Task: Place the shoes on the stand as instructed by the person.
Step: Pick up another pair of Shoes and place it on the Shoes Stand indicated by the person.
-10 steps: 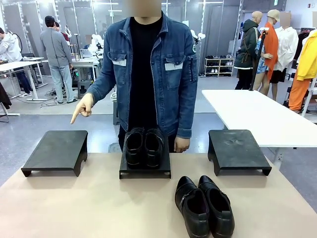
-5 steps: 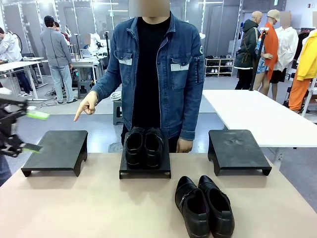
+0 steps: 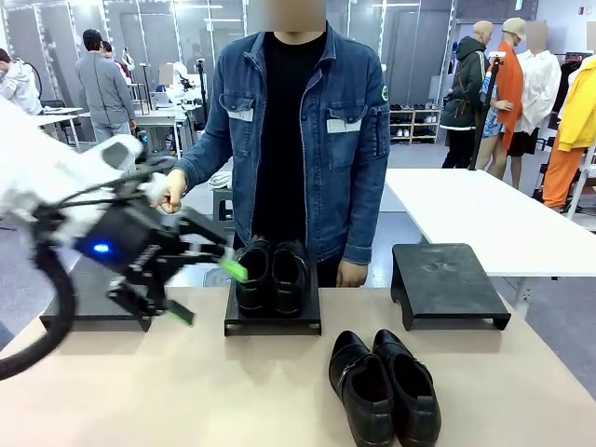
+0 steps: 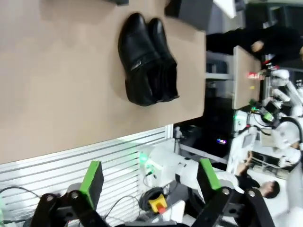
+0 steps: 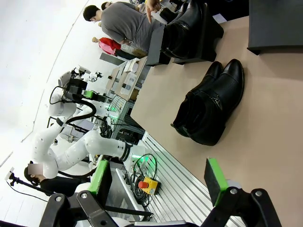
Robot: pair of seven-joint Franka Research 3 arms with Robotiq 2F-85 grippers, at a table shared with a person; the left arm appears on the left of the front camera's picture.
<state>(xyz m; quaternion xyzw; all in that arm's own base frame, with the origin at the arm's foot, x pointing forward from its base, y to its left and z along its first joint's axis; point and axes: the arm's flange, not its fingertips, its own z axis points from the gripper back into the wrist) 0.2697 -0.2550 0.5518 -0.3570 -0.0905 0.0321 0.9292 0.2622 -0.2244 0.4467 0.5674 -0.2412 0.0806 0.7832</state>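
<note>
- Front view: my left gripper (image 3: 207, 293) is hovering above the table (image 3: 140, 391), between the left stand (image 3: 65, 312) and the middle stand. Its jaws are standing wide apart and are grasping nothing.
- The near pair (image 3: 384, 386) is lying on the table in front of the gap between the middle stand (image 3: 273, 323) and the right stand (image 3: 447, 279). The two shoes are touching side by side, their long axis is running from me towards the far side, and the toes are pointing away from me, at the person (image 3: 298, 140).
- The far pair (image 3: 273, 275) is sitting on the middle stand, its long axis also running near to far. Its toes seem to be facing away from me.
- The person is standing behind the middle stand, with one hand (image 3: 173, 191) raised behind my left arm.
- Left wrist view: my left gripper (image 4: 150, 177) is gaping, with nothing between the pads (image 4: 92, 177). The near pair (image 4: 147, 59) is lying well ahead of it on the table, toes towards the picture's top.
- Right wrist view: my right gripper (image 5: 158, 179) is also released and empty, hanging off the table's near edge. The near pair (image 5: 213, 104) is lying ahead of it, toes pointing up and right, towards the right stand (image 5: 274, 28). The far pair (image 5: 184, 28) is resting on its stand beyond.
</note>
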